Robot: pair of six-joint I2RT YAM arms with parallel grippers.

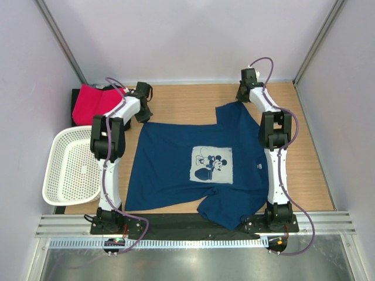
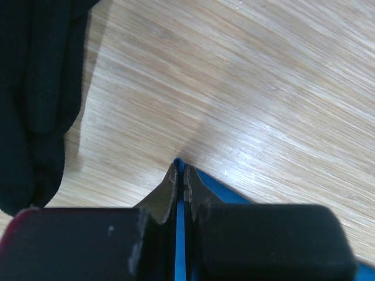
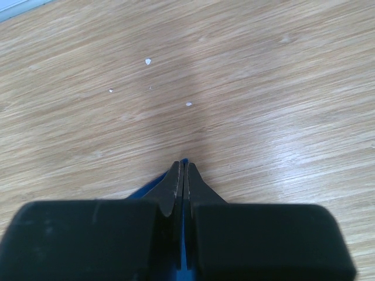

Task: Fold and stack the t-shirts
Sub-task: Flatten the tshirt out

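Observation:
The dark navy t-shirt point(image 1: 176, 170) with its white cartoon print lies spread flat on the wooden table, one sleeve folded near the front edge. My left gripper point(image 1: 142, 119) is at the shirt's far left corner, shut on the blue cloth edge point(image 2: 225, 191); the left gripper point(image 2: 180, 171) pinches a thin fold. My right gripper point(image 1: 241, 98) is at the far right corner, and in its own view the right gripper point(image 3: 184, 165) is shut on blue cloth point(image 3: 146, 188). A pink-red t-shirt point(image 1: 94, 102) lies on a black one point(image 1: 77, 95) at the far left.
A white perforated basket point(image 1: 58, 175) stands at the left edge beside the left arm. The black t-shirt point(image 2: 35, 88) lies close to the left of my left gripper. Grey walls enclose the table on three sides. Small white specks point(image 3: 147, 61) lie on the wood.

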